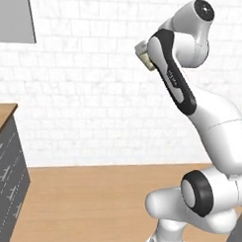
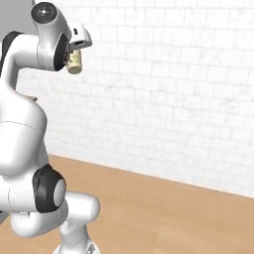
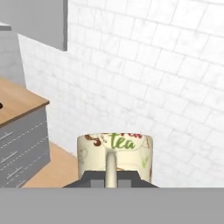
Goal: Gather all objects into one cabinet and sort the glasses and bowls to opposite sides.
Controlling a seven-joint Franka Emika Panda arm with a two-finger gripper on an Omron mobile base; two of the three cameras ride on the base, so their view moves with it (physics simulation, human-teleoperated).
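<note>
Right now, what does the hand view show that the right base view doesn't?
Hand view alone: the mug's "tea" lettering and loop handle facing the camera, a wooden counter over grey drawers, and a grey wall cabinet. Right base view alone: the white arm carrying the mug high in the gripper. Both: the mug, white brick wall, wooden floor.

Arm raised high, elbow bent; gripper clamped on the cream tea mug, held aloft.
</note>
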